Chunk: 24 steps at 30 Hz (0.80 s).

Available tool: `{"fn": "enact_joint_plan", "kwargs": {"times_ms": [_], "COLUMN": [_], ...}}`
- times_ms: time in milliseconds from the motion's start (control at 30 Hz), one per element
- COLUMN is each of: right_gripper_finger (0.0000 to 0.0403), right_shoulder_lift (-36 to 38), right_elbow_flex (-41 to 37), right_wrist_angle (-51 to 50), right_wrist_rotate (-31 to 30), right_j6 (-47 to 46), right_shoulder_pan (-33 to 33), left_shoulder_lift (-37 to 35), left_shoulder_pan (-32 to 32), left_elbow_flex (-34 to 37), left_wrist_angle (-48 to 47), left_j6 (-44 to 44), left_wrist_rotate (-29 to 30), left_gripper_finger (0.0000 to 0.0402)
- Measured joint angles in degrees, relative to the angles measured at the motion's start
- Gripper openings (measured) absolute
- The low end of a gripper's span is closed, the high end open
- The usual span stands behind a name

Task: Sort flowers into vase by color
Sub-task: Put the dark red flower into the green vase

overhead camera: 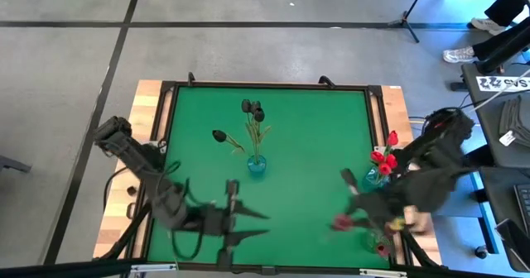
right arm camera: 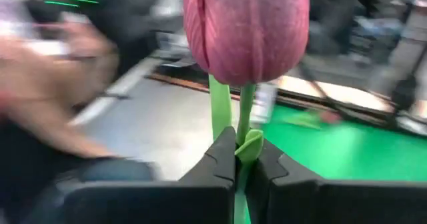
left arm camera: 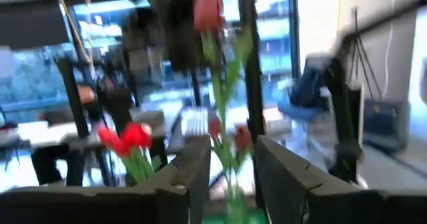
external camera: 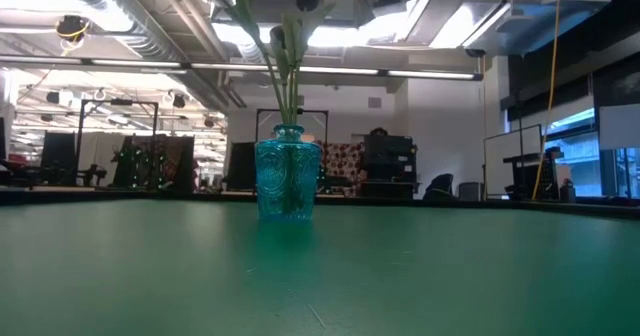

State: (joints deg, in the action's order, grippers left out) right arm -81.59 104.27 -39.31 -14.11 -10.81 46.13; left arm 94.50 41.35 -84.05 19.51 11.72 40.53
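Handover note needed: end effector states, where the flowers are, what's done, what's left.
Right end effector: shut on the stem of a maroon-pink tulip, near the table's right front corner.
Left end effector: open, empty, near the front edge, left of centre.
Centre blue vase: holds the black tulips; looks done.
Right-edge vase: holds the red tulips.
Front right corner: a third cluster, partly hidden by the arm; holds maroon-pink tulips.
Left: place the held maroon-pink tulip, probably in that corner.
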Motion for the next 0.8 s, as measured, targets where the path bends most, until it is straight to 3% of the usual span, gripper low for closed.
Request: {"fn": "enact_joint_plan", "kwargs": {"times_ms": [200, 333, 533, 667, 800], "right_gripper_finger": [0.0012, 0.0008, 0.0005, 0.0007, 0.0004], "right_shoulder_lift": [9.57, 14.66, 15.91, 15.7, 15.95], "right_elbow_flex": [4.1, 3.93, -2.26, -10.12, -19.65], "right_wrist_angle": [0.83, -2.53, -7.76, -8.33, -1.85], "right_wrist_rotate": [8.89, 20.25, 12.53, 12.58, 11.78], "right_j6": [0.81, 0.72, 1.24, 1.61, 1.9], "right_shoulder_pan": [7.22, 11.36, 18.63, 21.6, 24.13], "left_shoulder_lift": [-0.2, -0.17, -0.15, -0.15, -0.15], "left_shoulder_pan": [8.86, 11.75, 11.25, 9.42, 7.51], "left_elbow_flex": [0.12, 0.11, 0.11, 0.11, 0.11], "left_wrist_angle": [-2.23, -1.68, -0.34, -0.76, -0.87], "left_j6": [-2.21, -2.62, -4.57, -6.31, -7.32], "left_wrist_rotate": [7.85, 12.15, 16.43, 17.6, 17.54], "left_gripper_finger": [0.0121, 0.0116, 0.0112, 0.0112, 0.0112]}}
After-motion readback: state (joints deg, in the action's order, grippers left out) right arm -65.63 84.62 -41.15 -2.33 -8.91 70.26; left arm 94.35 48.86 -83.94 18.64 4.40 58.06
